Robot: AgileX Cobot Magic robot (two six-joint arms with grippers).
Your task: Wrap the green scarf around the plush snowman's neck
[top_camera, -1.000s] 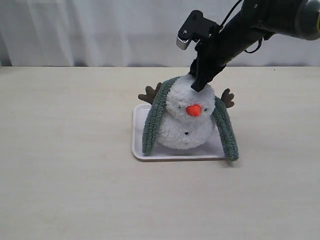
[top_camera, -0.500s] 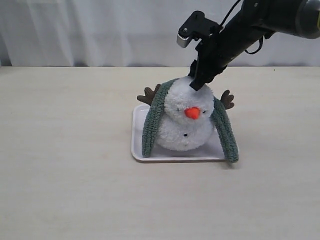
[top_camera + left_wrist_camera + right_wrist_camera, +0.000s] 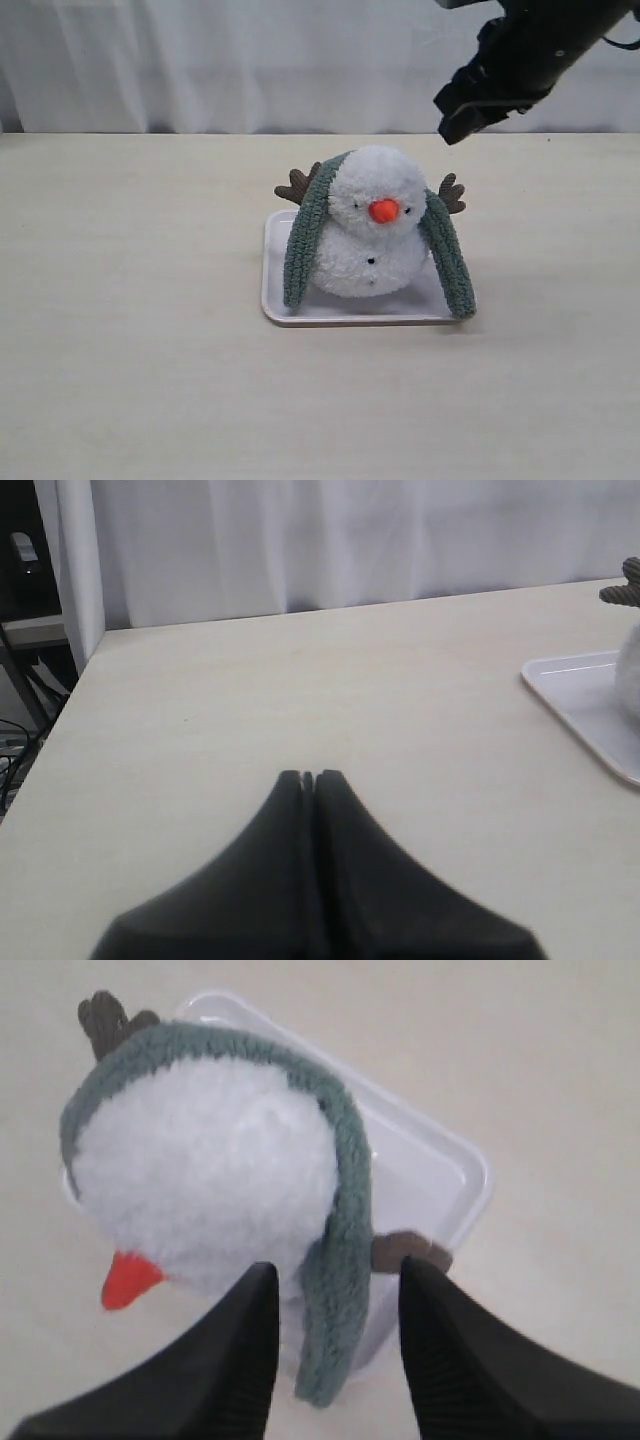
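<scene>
Though the green scarf loops behind the plush snowman, its ends hang uncrossed in front.
Right gripper hovers open and empty above the snowman; left gripper sits closed, well away from it; crossing the ends looks not yet done.

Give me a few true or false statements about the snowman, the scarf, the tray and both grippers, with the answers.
1. The snowman sits on a white tray. True.
2. The ends of the scarf are crossed in front of the snowman. False: they hang apart, one down each side of it.
3. The right gripper is clamped on the scarf. False: it is open, holds nothing, and hangs in the air above the snowman.
4. The left gripper is shut, over bare table beside the tray. True.
</scene>
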